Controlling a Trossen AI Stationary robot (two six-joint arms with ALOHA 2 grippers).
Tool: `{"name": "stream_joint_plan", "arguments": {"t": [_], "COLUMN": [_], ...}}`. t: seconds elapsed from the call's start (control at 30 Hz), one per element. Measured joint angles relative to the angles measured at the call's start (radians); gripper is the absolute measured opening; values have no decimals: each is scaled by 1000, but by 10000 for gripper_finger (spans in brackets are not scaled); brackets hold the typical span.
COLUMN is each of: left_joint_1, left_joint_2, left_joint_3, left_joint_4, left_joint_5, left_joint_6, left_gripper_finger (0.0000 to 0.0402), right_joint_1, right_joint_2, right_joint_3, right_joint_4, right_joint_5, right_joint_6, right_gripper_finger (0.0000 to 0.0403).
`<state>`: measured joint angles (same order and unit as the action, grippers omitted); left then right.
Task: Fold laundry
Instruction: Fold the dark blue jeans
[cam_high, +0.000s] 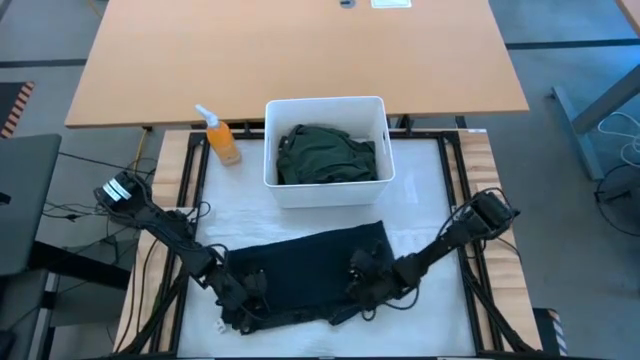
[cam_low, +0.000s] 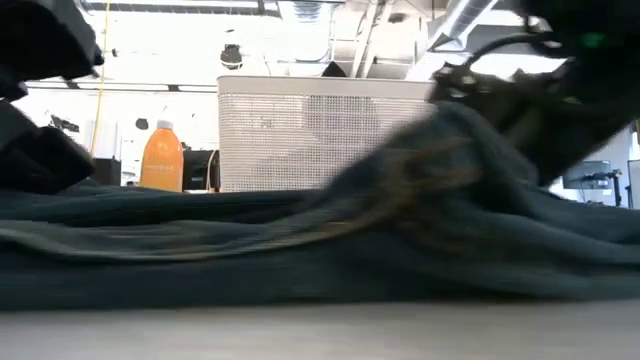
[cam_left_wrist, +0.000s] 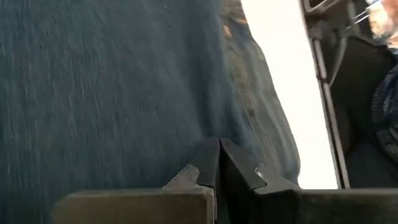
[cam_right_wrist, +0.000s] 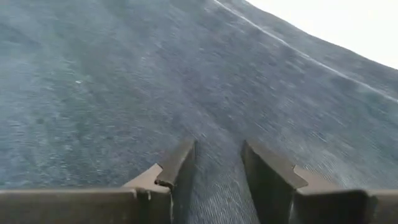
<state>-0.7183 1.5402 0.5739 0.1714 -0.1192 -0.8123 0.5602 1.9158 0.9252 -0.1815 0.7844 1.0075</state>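
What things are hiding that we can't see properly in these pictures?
- Dark green crumpled cloth: only its top shows in the high view; the white plastic bin hides the rest.
- Orange bottle: the low view hides its base behind the flat black cloth garment.
- Left claw: shut; any pinched fold is unclear.

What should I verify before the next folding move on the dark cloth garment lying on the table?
1. Left end effector on the dark cloth garment: fingers closed together over the cloth; pinch cannot tell.
2. Right end effector: fingers apart with a cloth ridge between them; ok.
3. Garment flat: raised bunch under the right arm in the low view; not ok.
4. White rectangular plastic bin apart from the garment: ok.
5. Orange plastic bottle upright beside the bin, away from both arms: ok.
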Motion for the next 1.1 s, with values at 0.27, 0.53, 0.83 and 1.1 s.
{"name": "stream_joint_plan", "arguments": {"t": [0.27,0.53,0.83,1.1], "left_joint_1": [68,93,59,38], "left_joint_2": [-51,-118,-51,1], "left_joint_3": [-1,0,-33,-49], "left_joint_4": [177,183,93,65], "left_joint_5": [16,-118,-11,-5], "left_joint_6": [225,321,122,55], "left_gripper_finger": [0,0,0,0], "right_joint_1": [87,149,124,-2], "right_joint_2": [-133,-298,-171,92], "right_joint_3": [-10,-7,-4,-3], "right_joint_4": [-413,-414,242,549], "right_joint_5": [104,323,282,-90], "right_joint_6": [316,399,-208,-329], "right_gripper_finger": [166,166,166,166]}}
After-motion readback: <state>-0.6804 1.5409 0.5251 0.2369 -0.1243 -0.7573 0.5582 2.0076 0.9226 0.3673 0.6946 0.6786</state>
